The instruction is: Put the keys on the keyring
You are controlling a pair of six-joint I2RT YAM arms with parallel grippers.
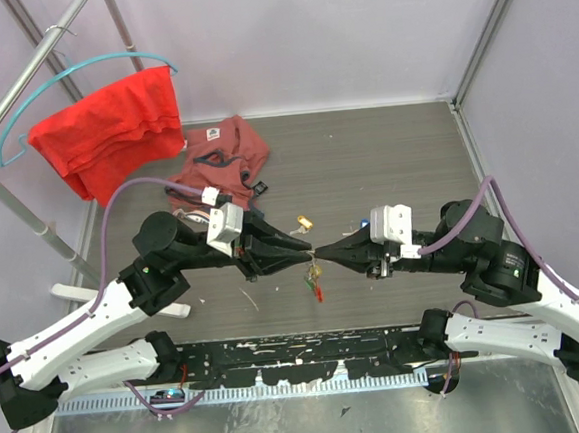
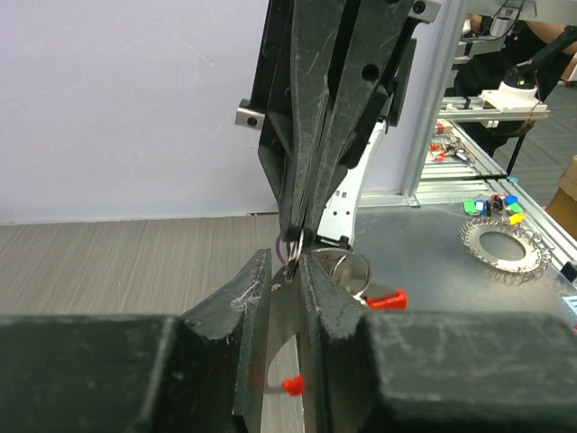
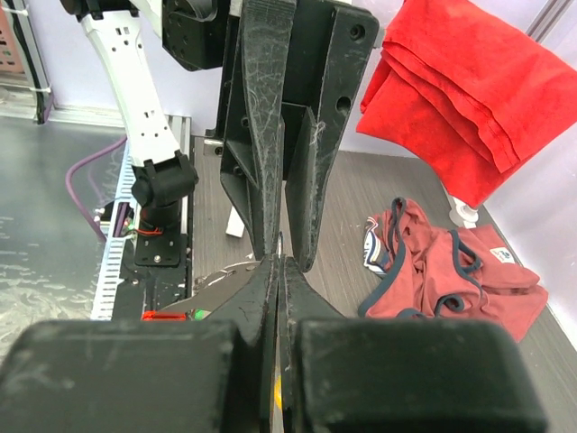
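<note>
My left gripper [image 1: 302, 254] and right gripper [image 1: 324, 255] meet tip to tip above the middle of the table. The left gripper [image 2: 287, 271] is part open around a flat silver piece of the keyring [image 2: 350, 271], whose red tag [image 2: 388, 298] sticks out to the right. A green and a red piece [image 1: 316, 287] hang below the tips. The right gripper [image 3: 281, 263] is shut, with part of the keyring [image 3: 281, 397] between its fingers. In the left wrist view its tips pinch a thin metal loop. A gold key [image 1: 302, 222] lies on the table behind the grippers.
A red cloth [image 1: 112, 130] hangs on a blue hanger on the rack at the back left. A maroon garment [image 1: 220, 157] lies behind the left arm. The rack's white foot [image 1: 75, 292] stands by the left arm. A perforated rail [image 1: 310, 350] runs along the near edge.
</note>
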